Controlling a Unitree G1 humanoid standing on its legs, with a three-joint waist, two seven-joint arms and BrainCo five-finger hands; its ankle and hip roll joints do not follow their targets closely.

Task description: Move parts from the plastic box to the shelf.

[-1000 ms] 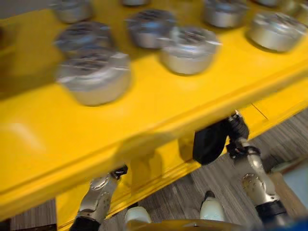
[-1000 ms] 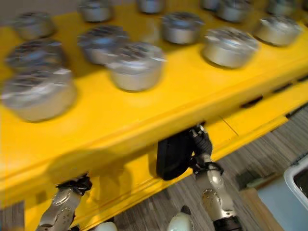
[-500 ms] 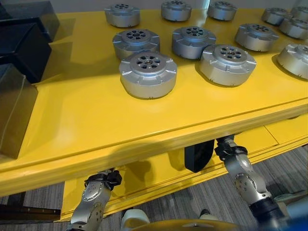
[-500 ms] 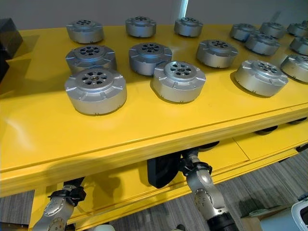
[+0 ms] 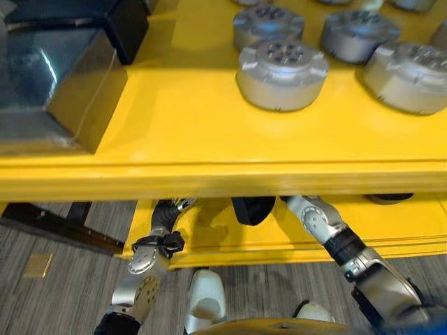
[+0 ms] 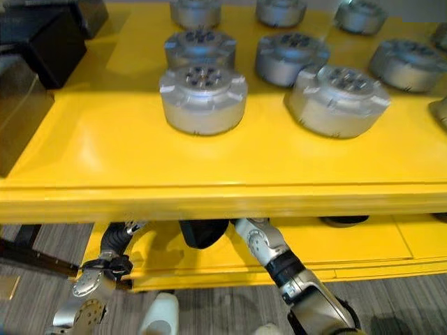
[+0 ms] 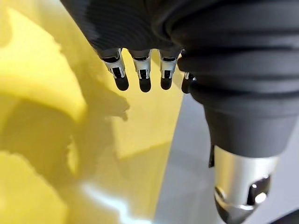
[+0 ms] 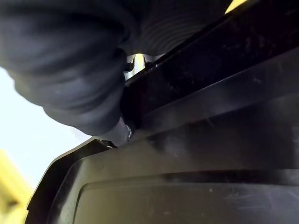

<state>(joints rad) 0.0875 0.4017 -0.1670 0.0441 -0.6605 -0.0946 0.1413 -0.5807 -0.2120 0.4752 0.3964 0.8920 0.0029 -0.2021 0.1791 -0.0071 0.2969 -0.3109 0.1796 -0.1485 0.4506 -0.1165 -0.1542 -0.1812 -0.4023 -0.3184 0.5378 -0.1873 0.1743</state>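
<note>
Several round silver parts stand on the yellow shelf top [image 5: 209, 139]; the nearest part [image 5: 281, 73] sits close to its front edge. Both arms reach under that edge. A black plastic box [image 5: 253, 208] hangs in the shadow below it, at the end of my right arm. In the right wrist view the box's rim and wall [image 8: 210, 163] lie right against my right hand [image 8: 70, 60] and hide its fingers. My left hand [image 5: 166, 213] is under the shelf to the left of the box. Its fingers [image 7: 140, 74] are straight and hold nothing, facing a yellow surface.
Dark boxes [image 5: 56, 84] stand on the shelf top at the left, one behind the other. A lower yellow level [image 5: 279, 234] runs beneath the top. A dark bar [image 5: 63, 227] of the shelf's frame stands above the grey floor at the lower left.
The whole picture has shifted, so the camera moved. Both arms stay under the shelf's front edge, and the black box is still at the right hand.
</note>
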